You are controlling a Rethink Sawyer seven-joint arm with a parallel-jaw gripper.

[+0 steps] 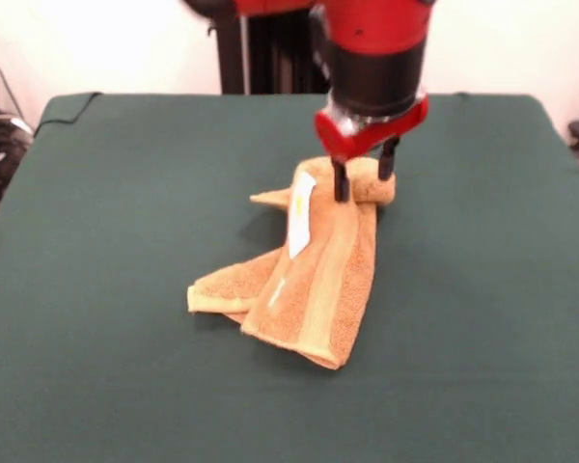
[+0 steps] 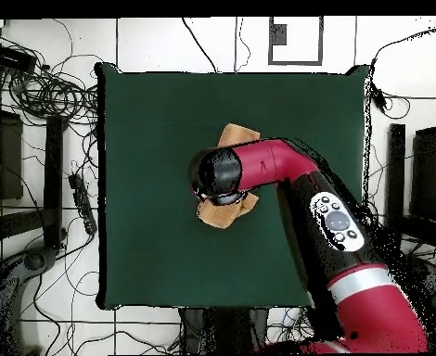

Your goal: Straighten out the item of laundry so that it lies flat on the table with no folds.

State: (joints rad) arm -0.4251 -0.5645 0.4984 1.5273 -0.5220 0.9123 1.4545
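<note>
Near the centre of the table point(image 1: 96, 289), the gripper point(image 1: 364, 177) pinches the upper end of the crumpled towel point(image 1: 314, 280), which drapes toward lower left, white label point(image 1: 301, 214) showing.

Dark green cloth-covered table point(image 1: 96, 289) filling most of the frame. Carrying one thing only: a crumpled orange-tan towel point(image 1: 314, 289) just right of centre, folded over itself, white label point(image 1: 300, 214) showing.
</note>
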